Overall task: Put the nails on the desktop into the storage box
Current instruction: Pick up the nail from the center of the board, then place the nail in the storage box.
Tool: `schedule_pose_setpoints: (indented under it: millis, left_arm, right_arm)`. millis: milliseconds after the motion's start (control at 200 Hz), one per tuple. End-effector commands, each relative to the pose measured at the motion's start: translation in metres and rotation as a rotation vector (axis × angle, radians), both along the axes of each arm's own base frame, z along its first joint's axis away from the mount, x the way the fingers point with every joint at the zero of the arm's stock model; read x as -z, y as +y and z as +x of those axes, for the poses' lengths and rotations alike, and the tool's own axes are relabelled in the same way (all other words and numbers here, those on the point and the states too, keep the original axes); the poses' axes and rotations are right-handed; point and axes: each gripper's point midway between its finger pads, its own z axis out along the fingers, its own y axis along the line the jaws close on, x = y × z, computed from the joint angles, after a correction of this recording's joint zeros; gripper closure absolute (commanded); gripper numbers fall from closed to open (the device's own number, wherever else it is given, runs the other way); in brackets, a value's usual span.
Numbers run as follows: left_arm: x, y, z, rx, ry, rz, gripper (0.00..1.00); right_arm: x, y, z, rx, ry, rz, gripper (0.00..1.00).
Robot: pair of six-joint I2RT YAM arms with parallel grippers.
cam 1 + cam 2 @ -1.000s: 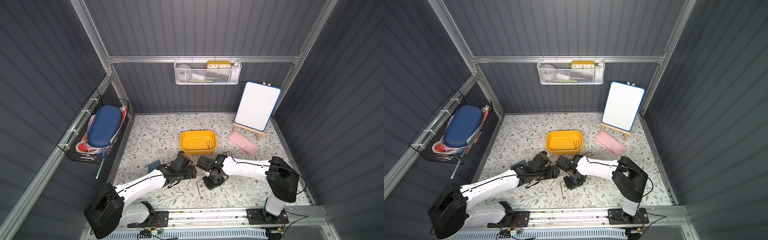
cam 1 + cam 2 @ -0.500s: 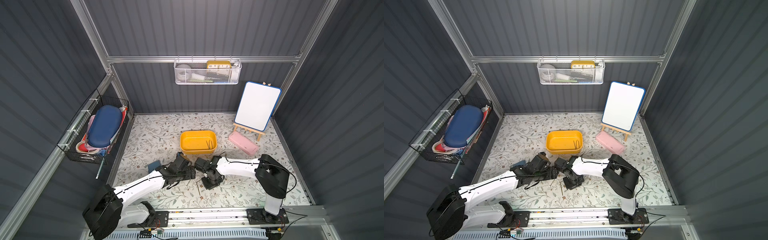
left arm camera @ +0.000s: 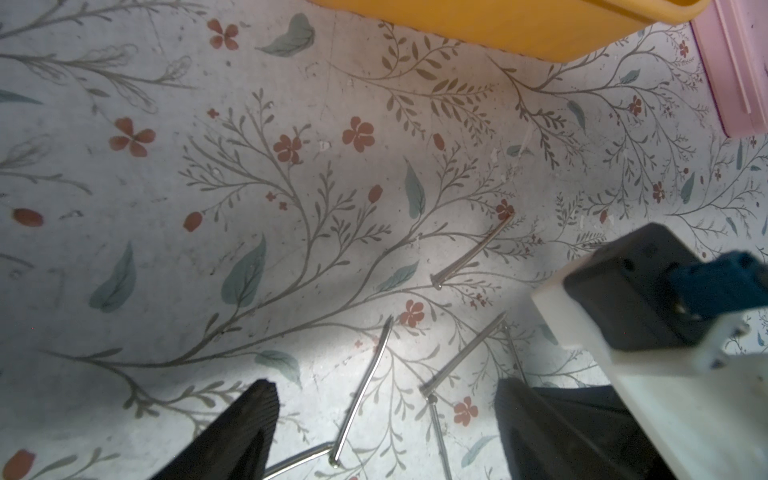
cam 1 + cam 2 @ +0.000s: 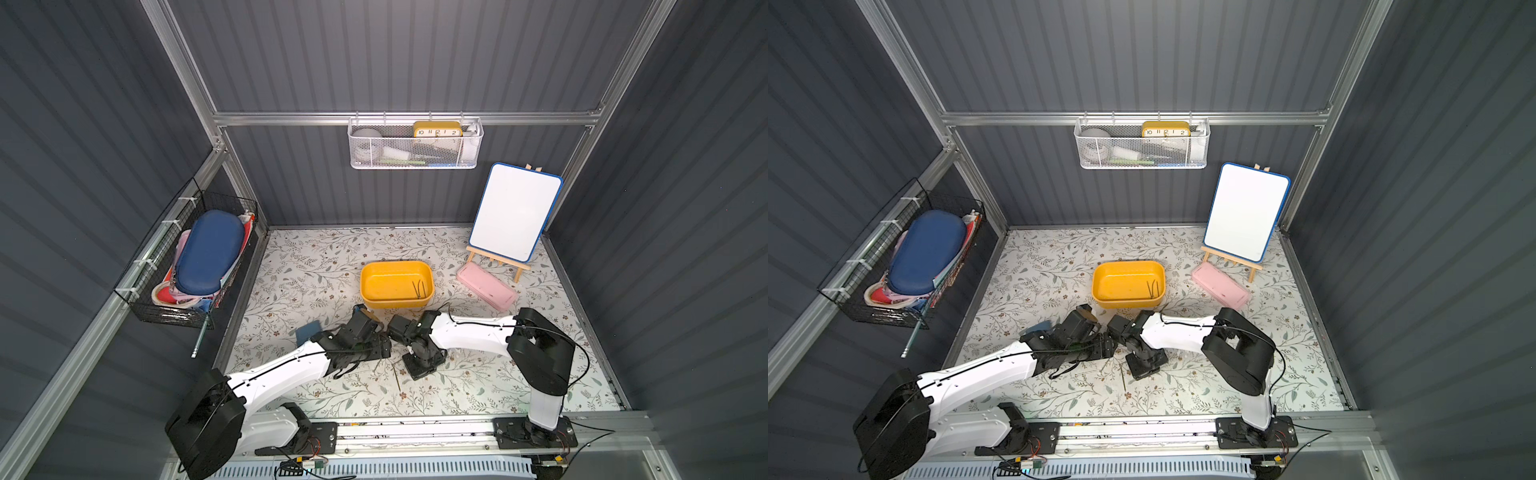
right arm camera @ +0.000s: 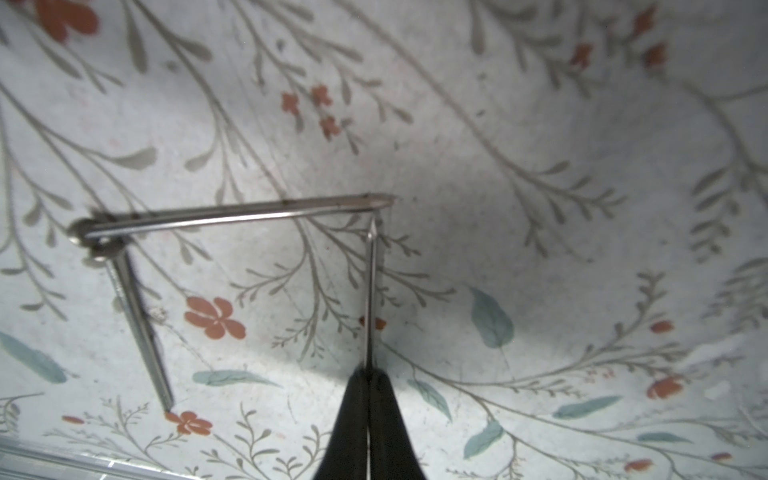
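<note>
Nails (image 3: 473,253) lie loose on the flowered worktop (image 3: 208,166). Several cross one another right between the spread fingers (image 3: 249,419) of the left hand (image 3: 386,388), which is released and wide apart, touching none that I can see. One thin nail (image 5: 370,291) is pinched at its end by the right hand (image 5: 368,376), clenched tight on it. The shaft sticks straight out from the fingertips, and its point comes just short of the point of a second nail (image 5: 232,216) lying crosswise. A third nail (image 5: 137,324) has its head right against the head of that second one. The thin nail is not lifted but rests on the worktop.

In both top views the two hands are low and nearly meet, with a lone nail (image 4: 397,376) (image 4: 1123,378) at about six o'clock from them. The storage box (image 4: 374,302) (image 4: 1106,302) sits near the hands at twelve o'clock and holds a few nails (image 4: 419,288) (image 4: 1154,287) at its three o'clock end. A pink case (image 4: 486,286) lies at two o'clock, with a whiteboard (image 4: 513,212) on an easel beyond it.
</note>
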Motion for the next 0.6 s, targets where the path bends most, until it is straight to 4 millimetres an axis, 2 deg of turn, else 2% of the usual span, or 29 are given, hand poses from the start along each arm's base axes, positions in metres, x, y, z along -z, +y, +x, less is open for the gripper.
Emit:
schedule_pose_setpoints:
  millis: [0, 140, 255, 365, 455, 565, 595]
  left_arm:
    - [0.003, 0.006, -0.004, -0.004, 0.002, 0.021, 0.13]
    - [0.003, 0.005, -0.004, -0.004, -0.001, 0.016, 0.13]
    - [0.005, 0.004, -0.004, -0.004, 0.003, 0.008, 0.13]
    - [0.007, 0.004, -0.005, -0.002, 0.004, 0.001, 0.13]
    - [0.006, 0.003, -0.004, 0.003, 0.000, 0.001, 0.13]
    - [0.003, 0.003, -0.004, 0.005, -0.006, 0.003, 0.13]
    - [0.003, 0.003, -0.004, 0.006, -0.006, 0.005, 0.13]
  right_arm:
    - [-0.037, -0.009, -0.004, -0.012, -0.015, 0.012, 1.00]
    - [-0.086, -0.012, -0.003, -0.014, -0.057, 0.109, 1.00]
    - [-0.118, -0.011, 0.021, 0.017, -0.095, 0.205, 1.00]
    - [-0.141, -0.006, 0.071, 0.050, -0.160, 0.272, 1.00]
    - [-0.148, 0.000, 0.119, 0.082, -0.190, 0.297, 1.00]
    - [-0.140, 0.008, 0.167, 0.116, -0.147, 0.310, 1.00]
    - [-0.132, 0.009, 0.178, 0.123, -0.136, 0.296, 1.00]
